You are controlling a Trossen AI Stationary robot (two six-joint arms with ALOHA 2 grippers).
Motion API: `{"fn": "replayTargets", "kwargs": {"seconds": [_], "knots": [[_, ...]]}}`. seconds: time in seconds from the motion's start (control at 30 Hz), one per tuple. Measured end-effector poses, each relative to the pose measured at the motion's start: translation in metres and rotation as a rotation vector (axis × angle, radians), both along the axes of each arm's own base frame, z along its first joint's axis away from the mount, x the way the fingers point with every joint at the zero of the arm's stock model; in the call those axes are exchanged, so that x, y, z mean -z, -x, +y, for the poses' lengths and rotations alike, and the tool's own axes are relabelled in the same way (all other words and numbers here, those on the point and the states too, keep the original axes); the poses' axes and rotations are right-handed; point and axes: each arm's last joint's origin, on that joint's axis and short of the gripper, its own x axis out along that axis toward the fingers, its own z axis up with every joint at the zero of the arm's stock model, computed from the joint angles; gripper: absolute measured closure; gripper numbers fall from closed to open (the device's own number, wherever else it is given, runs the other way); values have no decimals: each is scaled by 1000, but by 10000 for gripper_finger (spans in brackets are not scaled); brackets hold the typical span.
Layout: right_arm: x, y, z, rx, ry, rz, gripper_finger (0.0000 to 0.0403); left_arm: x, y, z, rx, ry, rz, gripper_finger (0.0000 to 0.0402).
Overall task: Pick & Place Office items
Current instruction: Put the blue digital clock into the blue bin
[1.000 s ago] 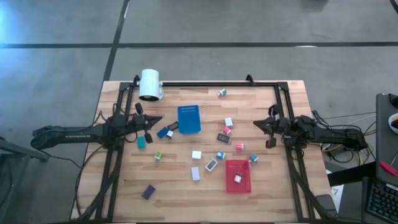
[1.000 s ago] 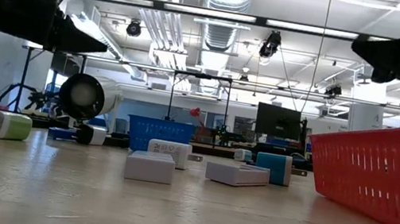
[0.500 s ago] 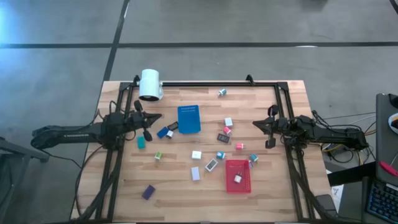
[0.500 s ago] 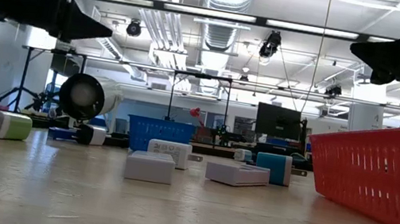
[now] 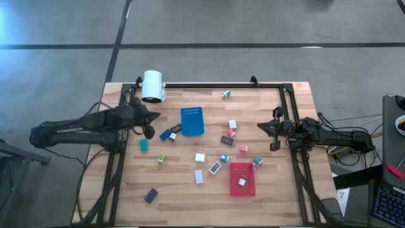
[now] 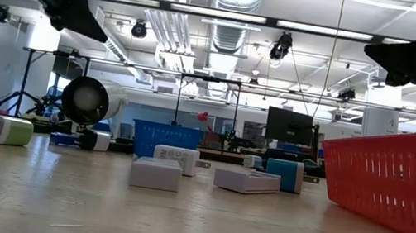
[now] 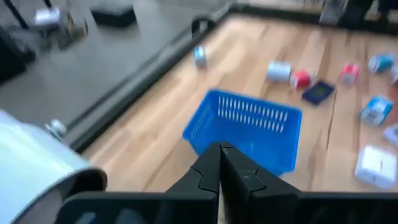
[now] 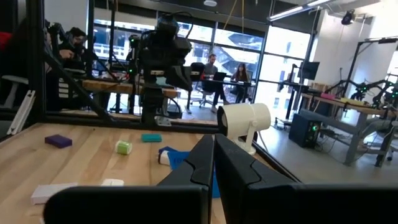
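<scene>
— What has moved since a second ago?

— Only our left gripper (image 5: pixel 154 116): it has swung from pointing straight across the table to angling toward the far edge, nearer the white camera (image 5: pixel 152 85). Its fingers are pressed together and hold nothing. Our right gripper (image 5: pixel 261 126) has not shifted; it hangs above the table's right side, also closed and empty.

— Where are the office items?

— We go from the near edge outward. A purple block (image 5: pixel 150 195) lies alone near the front left. Next, the red tray (image 5: pixel 241 187) holds one small white piece (image 5: pixel 242 181); just left of it lie a white block (image 5: pixel 199 176) and a flat piece (image 5: pixel 215 168). Farther in we see a green block (image 5: pixel 161 158), another white one (image 5: pixel 200 157), and teal blocks (image 5: pixel 224 158) scattered across the middle. A teal piece (image 5: pixel 143 144) rests below the left gripper. Pink-red pieces (image 5: pixel 243 148) sit toward the right. The blue tray (image 5: pixel 192 121) lies beyond, with a blue block (image 5: pixel 166 135) just beside it. One small piece (image 5: pixel 225 94) lies by the far rail.
</scene>
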Motion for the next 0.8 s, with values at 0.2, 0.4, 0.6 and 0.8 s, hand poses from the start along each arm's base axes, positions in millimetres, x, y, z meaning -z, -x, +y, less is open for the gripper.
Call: {"fn": "replayTargets", "kwargs": {"seconds": [0.2, 0.4, 0.6, 0.8], "knots": [[0, 0, 0, 0, 3, -1, 394, -1, -21, 4, -27, 80, 184, 390], [0, 0, 0, 2, 3, -2, 394, 5, -48, 8, -8, 137, 370, 390], [0, 0, 0, 1, -8, -3, 394, 29, -66, 8, 51, 252, 576, 377], [0, 0, 0, 0, -12, -3, 394, 54, -77, 7, 98, 384, 675, 296]]}}
